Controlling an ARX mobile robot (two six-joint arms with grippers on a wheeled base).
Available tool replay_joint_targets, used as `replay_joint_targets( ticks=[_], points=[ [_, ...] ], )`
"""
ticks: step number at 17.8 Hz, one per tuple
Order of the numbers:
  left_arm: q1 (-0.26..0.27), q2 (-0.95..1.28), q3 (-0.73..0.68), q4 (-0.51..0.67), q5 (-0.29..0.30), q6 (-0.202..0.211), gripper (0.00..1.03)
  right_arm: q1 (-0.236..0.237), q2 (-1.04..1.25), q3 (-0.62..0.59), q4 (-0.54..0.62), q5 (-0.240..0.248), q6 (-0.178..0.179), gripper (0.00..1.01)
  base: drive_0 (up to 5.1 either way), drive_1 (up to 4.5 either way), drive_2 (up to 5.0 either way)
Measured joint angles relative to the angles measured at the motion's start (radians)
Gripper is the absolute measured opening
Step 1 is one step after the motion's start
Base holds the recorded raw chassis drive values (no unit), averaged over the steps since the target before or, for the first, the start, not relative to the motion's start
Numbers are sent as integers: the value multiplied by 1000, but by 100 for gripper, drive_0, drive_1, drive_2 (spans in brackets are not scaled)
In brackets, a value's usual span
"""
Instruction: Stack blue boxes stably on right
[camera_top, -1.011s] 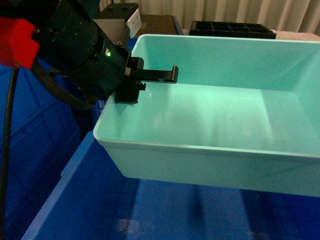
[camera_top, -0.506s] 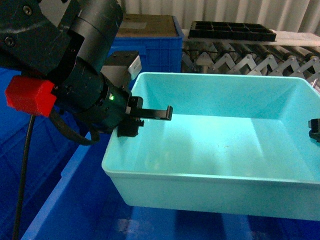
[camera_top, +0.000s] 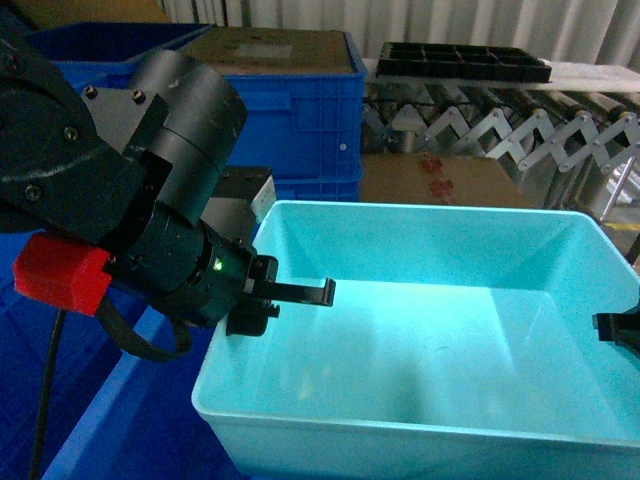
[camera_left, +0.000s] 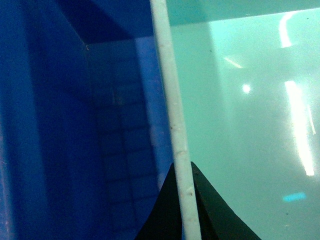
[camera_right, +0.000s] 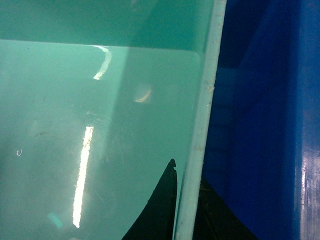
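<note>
Between both arms, the light turquoise tub (camera_top: 440, 330) has each end rim clamped by left gripper (camera_top: 262, 300) and right gripper (camera_top: 615, 330).

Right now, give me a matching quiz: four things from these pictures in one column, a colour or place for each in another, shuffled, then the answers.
Things:
1. tub
2. tray
3. left gripper
4. crate

Descriptions:
A. dark blue, ribbed, behind the tub at back left
B. black with compartments, at the far back
C. light turquoise, no lid
D. clamped on the tub's left rim

Pairs: 1-C, 2-B, 3-D, 4-A
</note>
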Motion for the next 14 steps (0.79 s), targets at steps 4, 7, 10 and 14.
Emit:
replay_joint_targets(
  ticks=[4,7,10,14],
  points=[
    [0,13,49,-13,-15,1,2,15,14,55,-3,17,-15,7,0,0,0],
    [2,20,77,-19,-20,8,2,14,24,77,-2,19,-19,7,0,0,0],
    [2,36,78,-23,-20,8,2,14,39,77,-2,21,-22,7,0,0,0],
    [1,39,89,-22,-16,8,2,14,41,77,25,42,-27,7,0,0,0]
  ],
)
